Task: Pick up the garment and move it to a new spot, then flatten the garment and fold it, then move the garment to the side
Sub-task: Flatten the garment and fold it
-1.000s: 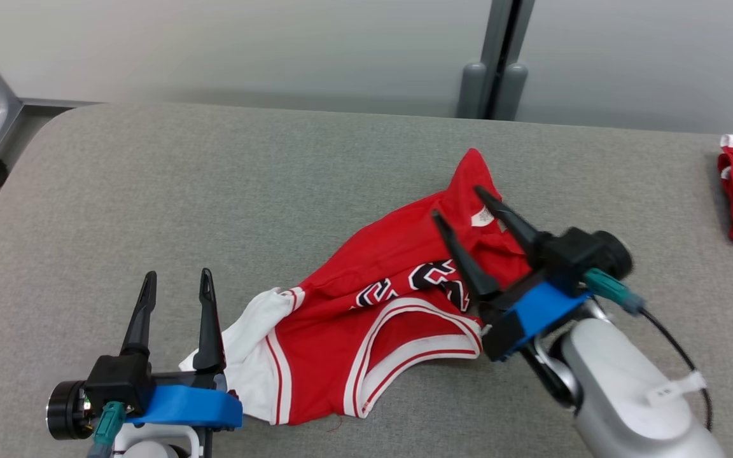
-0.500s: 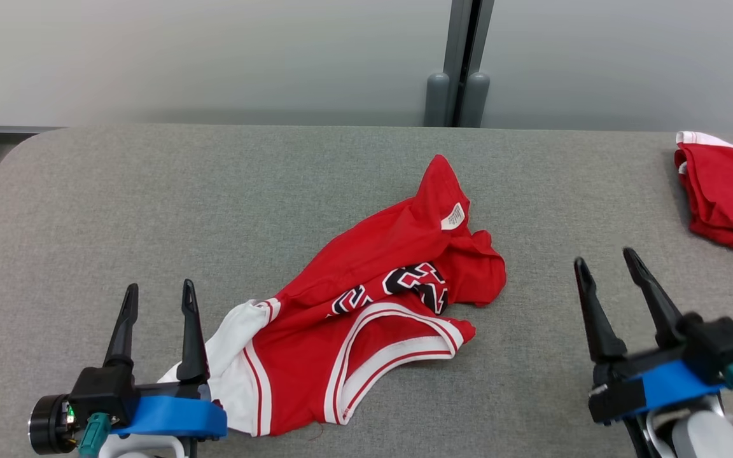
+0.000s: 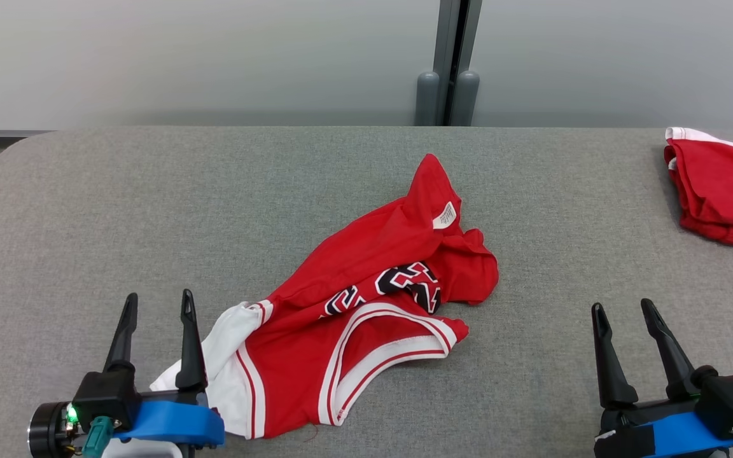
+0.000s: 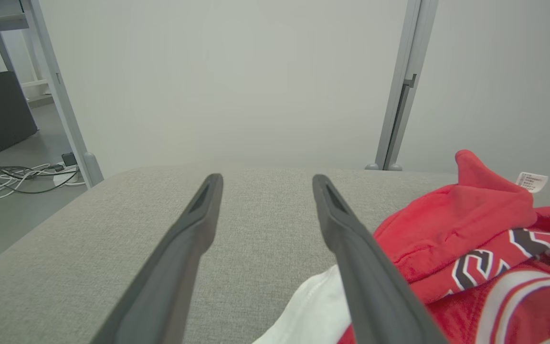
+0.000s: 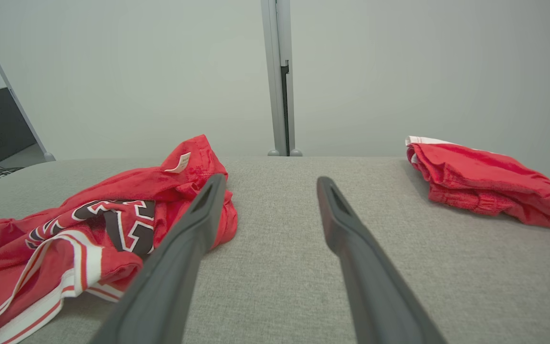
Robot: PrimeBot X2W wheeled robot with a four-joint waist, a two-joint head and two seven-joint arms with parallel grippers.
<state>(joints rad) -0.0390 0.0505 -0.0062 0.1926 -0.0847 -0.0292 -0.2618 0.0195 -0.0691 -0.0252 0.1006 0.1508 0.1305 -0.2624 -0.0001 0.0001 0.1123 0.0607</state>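
The garment [image 3: 366,299] is a red jersey with white trim and black lettering, lying crumpled in the middle of the grey table [image 3: 150,210]. Its white tag faces up near the far peak. My left gripper [image 3: 156,305] stands open at the lower left, its right finger beside the jersey's white corner, holding nothing. My right gripper [image 3: 624,312] stands open at the lower right, well clear of the cloth. In the left wrist view the garment [image 4: 470,239] lies right of the fingers [image 4: 351,248]. In the right wrist view the garment [image 5: 103,224] lies to the left.
A second red garment [image 3: 723,191], folded, rests at the table's far right edge and shows in the right wrist view [image 5: 485,184]. A grey post [image 3: 446,76] stands behind the table. Bare grey surface spreads left of the jersey and between it and the folded piece.
My right gripper has drawn back from over the jersey to the lower right, empty. The head camera has shifted. The jersey lies as it did.
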